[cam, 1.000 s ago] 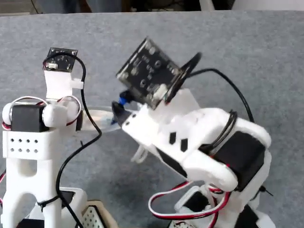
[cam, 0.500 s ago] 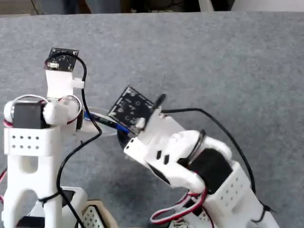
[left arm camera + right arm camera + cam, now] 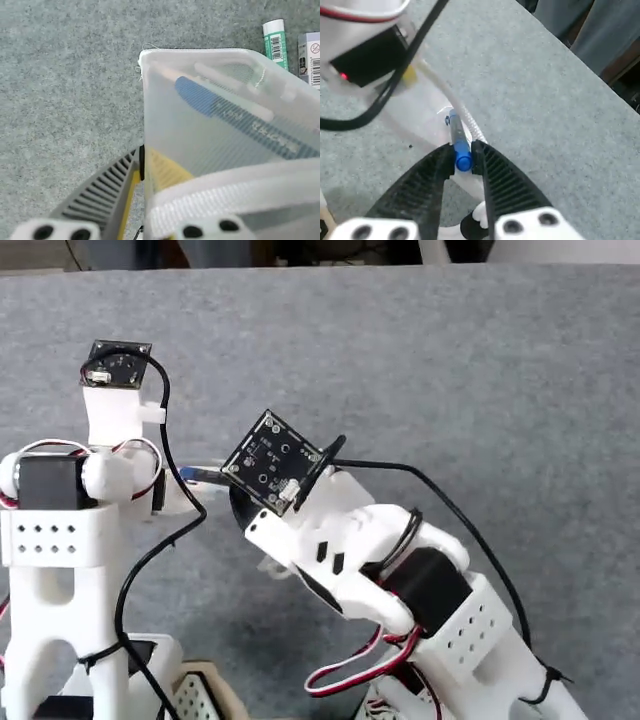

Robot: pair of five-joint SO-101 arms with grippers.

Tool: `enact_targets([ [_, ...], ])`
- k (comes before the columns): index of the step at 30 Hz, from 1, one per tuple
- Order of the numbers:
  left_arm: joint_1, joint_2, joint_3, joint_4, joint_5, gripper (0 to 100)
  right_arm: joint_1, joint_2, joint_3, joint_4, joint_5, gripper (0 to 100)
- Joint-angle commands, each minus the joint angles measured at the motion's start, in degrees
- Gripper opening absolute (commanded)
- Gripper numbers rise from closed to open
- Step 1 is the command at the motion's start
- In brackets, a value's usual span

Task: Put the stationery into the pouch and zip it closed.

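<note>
My left gripper (image 3: 146, 172) is shut on the rim of a translucent pouch (image 3: 215, 135), which it holds up off the grey table. Through the pouch's wall I see a blue pen (image 3: 200, 97) and a white stick-like item (image 3: 225, 82). My right gripper (image 3: 463, 161) is shut on the tail end of the blue pen (image 3: 461, 150), whose front end reaches into the pouch's mouth by the white zipper edge (image 3: 466, 124). In the high view a short piece of the pen (image 3: 203, 476) shows between the two arms, and the right arm hides most of the pouch.
A green-and-white glue stick (image 3: 275, 35) and a grey labelled item (image 3: 311, 57) lie on the table beyond the pouch. The grey felt table (image 3: 450, 370) stretches open at the far side and the right. The left arm's white tower (image 3: 60, 570) stands close beside the right arm.
The right arm has dropped lower and swung toward the left arm. The blue pen has gone in toward the pouch. The left arm has shifted slightly to the left.
</note>
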Motion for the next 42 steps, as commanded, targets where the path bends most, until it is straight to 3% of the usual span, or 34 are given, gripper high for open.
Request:
enact_targets([
  [1, -0.13, 0.09, -1.01, 0.53, 0.79, 3, 0.35, 0.57, 1.63, -0.62, 0.09, 3.7],
  [6, -0.13, 0.09, -1.01, 0.53, 0.79, 3, 0.09, 0.66, -0.31, 1.76, 0.09, 12.4],
  [27, -0.22, 0.09, -1.01, 0.53, 0.79, 3, 3.87, 0.31, -15.96, 7.47, 0.35, 12.5],
  [32, -4.18, 0.18, -1.01, 0.53, 0.79, 3, 4.31, 0.31, -22.9, 9.41, 0.44, 12.5],
  [38, -7.43, 0.0, -1.01, 0.53, 0.79, 3, 11.43, 0.84, -23.25, 8.44, 0.26, 12.5],
  [42, -7.87, 0.0, -1.01, 0.53, 0.79, 3, 13.45, 0.84, -15.78, 2.9, 0.09, 12.4],
])
